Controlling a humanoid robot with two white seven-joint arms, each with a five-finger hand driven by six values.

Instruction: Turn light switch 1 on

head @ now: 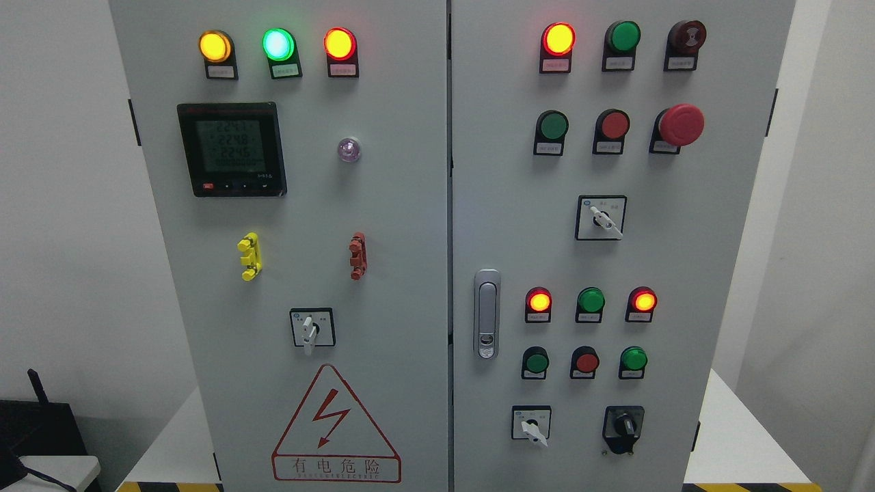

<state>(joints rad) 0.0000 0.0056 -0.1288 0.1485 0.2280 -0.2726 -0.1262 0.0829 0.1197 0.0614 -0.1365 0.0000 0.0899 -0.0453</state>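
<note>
Facing the camera squarely, a grey two-door electrical cabinet (410,205) fills the head view, its door seam running vertically through the centre. On the left door, a row of three lit indicator lamps sits toward 11 o'clock: amber (215,46), green (278,44) and orange-red (340,43). Below them a digital meter (230,149) shows faint readings, with a small clear lens (348,149) at its 3 o'clock. A yellow clip (249,256) and a red-brown clip (357,255) lie level with each other, and beneath them a rotary selector switch (312,327) has its white handle pointing to 6 o'clock, directly above the lightning warning triangle (335,427). On the right door, a lit red lamp (558,39) stands toward 1 o'clock beside an unlit green button (623,36); a red mushroom button (679,125) lies at 2 o'clock. A second selector switch (601,217) points toward 4 o'clock, and two more selectors, one white-handled (531,423) and one black (623,426), sit toward 5 o'clock. A metal door latch (487,313) is just right of the seam. The labels are too small to read, so which control is light switch 1 cannot be told. Neither robot hand appears in view, so the state of each cannot be told.
</note>
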